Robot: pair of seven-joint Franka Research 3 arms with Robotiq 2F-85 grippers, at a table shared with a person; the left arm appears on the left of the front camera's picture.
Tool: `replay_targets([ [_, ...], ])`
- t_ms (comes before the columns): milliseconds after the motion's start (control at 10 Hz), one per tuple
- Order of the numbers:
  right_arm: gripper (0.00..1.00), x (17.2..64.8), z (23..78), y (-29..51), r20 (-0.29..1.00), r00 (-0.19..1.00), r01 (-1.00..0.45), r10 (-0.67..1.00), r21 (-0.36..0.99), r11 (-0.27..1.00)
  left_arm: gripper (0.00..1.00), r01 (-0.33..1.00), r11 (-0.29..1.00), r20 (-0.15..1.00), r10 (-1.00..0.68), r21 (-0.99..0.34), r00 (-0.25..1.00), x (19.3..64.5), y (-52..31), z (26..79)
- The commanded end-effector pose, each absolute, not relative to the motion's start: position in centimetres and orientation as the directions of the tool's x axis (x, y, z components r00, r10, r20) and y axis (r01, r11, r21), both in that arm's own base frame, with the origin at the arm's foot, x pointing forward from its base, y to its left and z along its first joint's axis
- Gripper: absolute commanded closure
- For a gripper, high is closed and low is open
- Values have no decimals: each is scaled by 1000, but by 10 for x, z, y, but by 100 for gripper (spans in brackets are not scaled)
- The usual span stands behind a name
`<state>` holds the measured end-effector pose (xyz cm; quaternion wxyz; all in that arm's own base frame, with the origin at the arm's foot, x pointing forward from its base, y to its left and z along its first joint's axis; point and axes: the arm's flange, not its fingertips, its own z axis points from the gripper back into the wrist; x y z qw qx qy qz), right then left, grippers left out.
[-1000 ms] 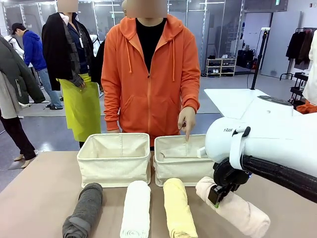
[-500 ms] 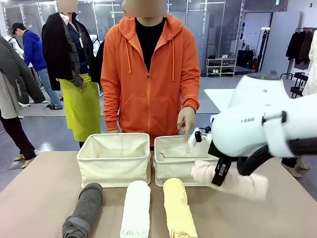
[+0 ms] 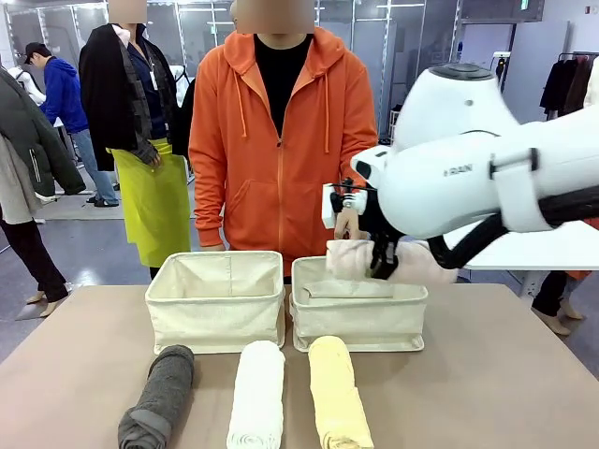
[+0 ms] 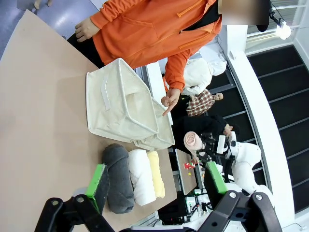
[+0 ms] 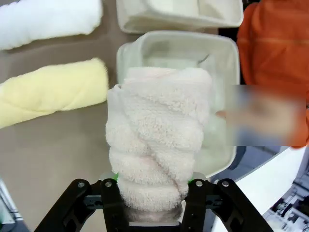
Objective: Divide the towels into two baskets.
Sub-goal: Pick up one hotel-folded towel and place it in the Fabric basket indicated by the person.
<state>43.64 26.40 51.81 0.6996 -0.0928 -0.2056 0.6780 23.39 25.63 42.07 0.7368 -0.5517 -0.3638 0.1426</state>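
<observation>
— Left side first?
— The left gripper (image 4: 157, 183) hangs with its jaws spread wide and nothing between them. On the table (image 3: 524, 374), the dark grey towel (image 3: 157, 398) lies at seven o'clock of the front view. The white towel (image 3: 256, 393) is near six and the pale yellow towel (image 3: 339, 393) just toward five.
— The bins?
— The left basket (image 3: 217, 318) sits at twelve o'clock from the grey and white rolls, the right basket (image 3: 360, 325) at twelve from the yellow. Both are cream canvas with soft folded rims, likely to give if bumped.
— The fourth roll?
— The pale pink towel (image 3: 348, 260) hangs over the right basket, pinched across the roll by the right gripper (image 3: 382, 257). The person's hand (image 3: 348, 223) is at eleven o'clock of it.
— How will the rolls handle?
— Looped terry, so light, squashy and grippy, I'd judge. Take each around its middle, squeezing deep enough that the layers cannot unroll.
</observation>
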Motion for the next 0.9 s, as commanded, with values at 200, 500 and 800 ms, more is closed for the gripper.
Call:
replay_targets([
  [200, 62, 517, 478, 281, 125, -100, -868, 987, -497, -25, 0, 210, 341, 386, 616, -916, 686, 232, 258, 423],
  [500, 62, 559, 441, 276, 119, -116, -884, 986, -465, -48, 0, 210, 341, 386, 616, -916, 686, 232, 258, 423],
  [800, 62, 590, 416, 274, 121, -90, -896, 989, -443, -27, 0, 210, 341, 386, 616, -916, 686, 232, 258, 423],
])
